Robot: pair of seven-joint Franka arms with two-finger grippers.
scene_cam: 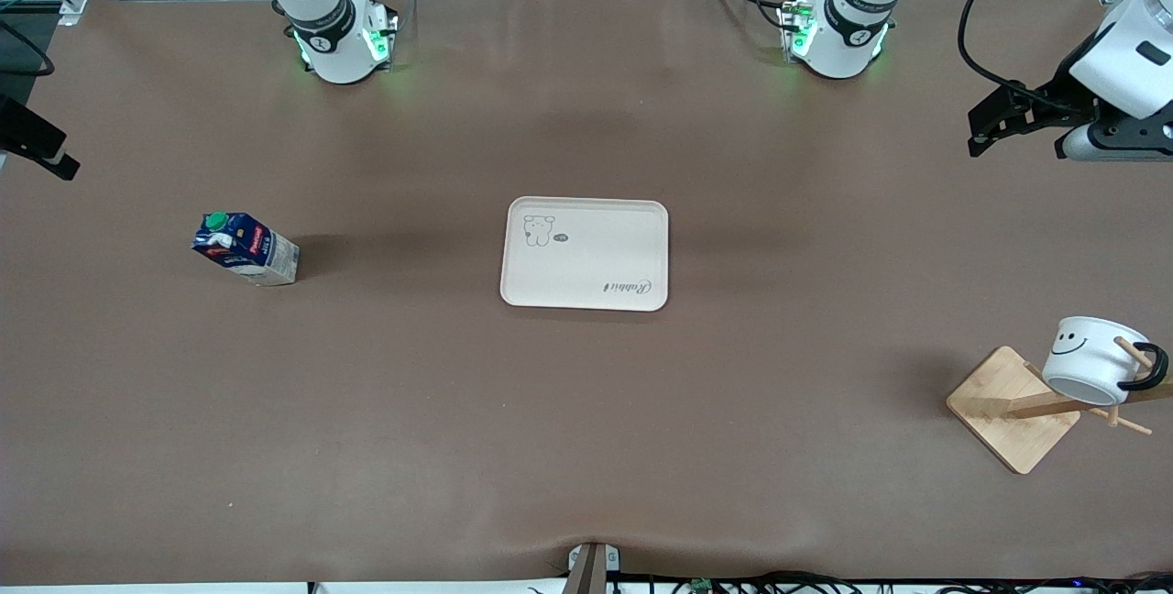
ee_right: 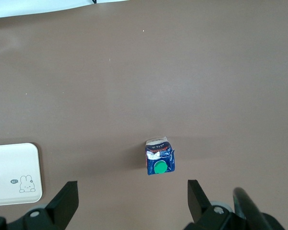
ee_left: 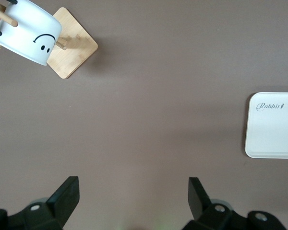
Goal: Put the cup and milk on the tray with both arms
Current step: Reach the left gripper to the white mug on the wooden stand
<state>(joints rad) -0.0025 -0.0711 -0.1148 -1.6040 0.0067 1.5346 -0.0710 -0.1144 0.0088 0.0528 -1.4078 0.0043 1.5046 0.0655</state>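
Nearest to the front camera, toward the left arm's end of the table [scene_cam: 550, 447], we see the cup [scene_cam: 1090, 357] hung by its black handle on a peg of the wooden rack [scene_cam: 1013, 406], tilted with its smiley face showing. That likely means it has to be lifted off the peg, not simply picked up from the table. Farther from the camera, at the middle of the table, lies the tray [scene_cam: 585, 253], with neither cup nor milk on it, so we judge the task not yet begun. The milk [scene_cam: 246, 248] stands upright about as far back as the tray, well apart from it toward the right arm's end.

Our left gripper [scene_cam: 994, 122] hangs high over the table at the left arm's end, its fingers [ee_left: 67, 194] spread wide and holding nothing. Our right gripper [ee_right: 129, 194] hovers over the table near the milk, with its fingers likewise spread and empty. Each arm appears assigned to the object at its own end.
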